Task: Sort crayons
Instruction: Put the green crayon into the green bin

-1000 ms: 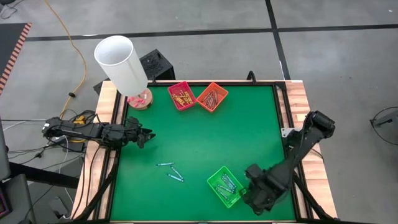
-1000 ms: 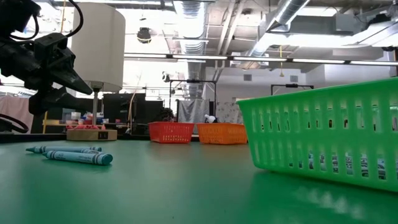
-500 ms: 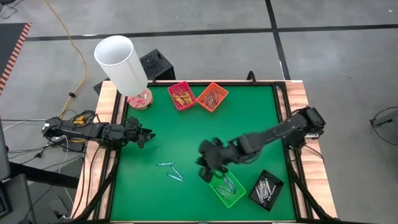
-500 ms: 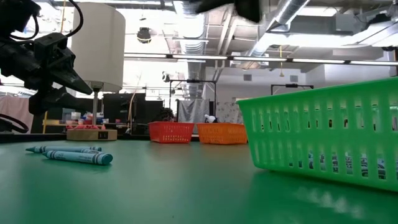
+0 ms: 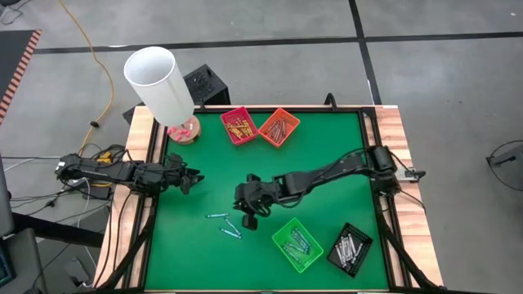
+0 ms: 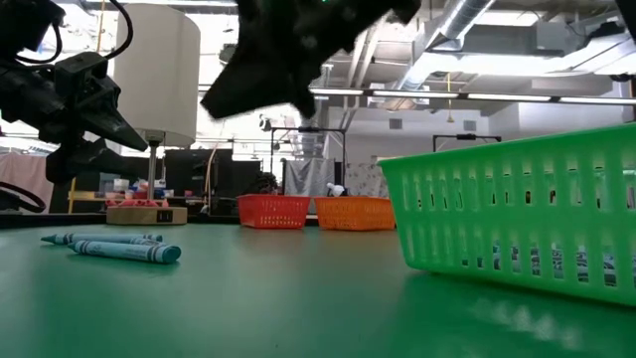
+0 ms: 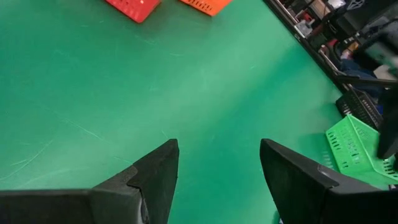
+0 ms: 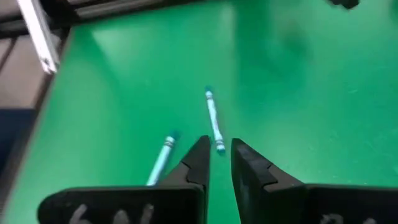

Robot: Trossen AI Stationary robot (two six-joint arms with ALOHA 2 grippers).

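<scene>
The right pincer (image 5: 248, 214) hangs over the green table (image 5: 327, 163) on a long reach, with three teal crayons (image 5: 222, 223) lying on the mat just ahead of and below its tips; in the right wrist view its fingers (image 8: 198, 158) stand a narrow gap apart and hold nothing, one crayon (image 8: 214, 120) running straight out from the gap and another angled off to one side of it. The low view shows two of them lying flat, close together, off to the left of the green tray (image 6: 517, 214), which sits nearer the camera and already holds teal crayons; the black tray (image 5: 349, 248) is out of this view, while the red tray (image 5: 239, 126) and orange tray (image 5: 279, 126) stand far off to the pincer's side at the table's back edge. The step in hand is judged to be the pick of one teal crayon. To do it well, the fingers would need to widen, turn so that they close across the stick and not along it, and descend until the tips nearly meet the mat, taking the crayon near its middle so it does not pivot. The neighbouring crayons are close enough to be nudged or caught, so one stick should be isolated. The left pincer (image 7: 214, 174), fingers wide apart and empty, waits at the table's left edge.
</scene>
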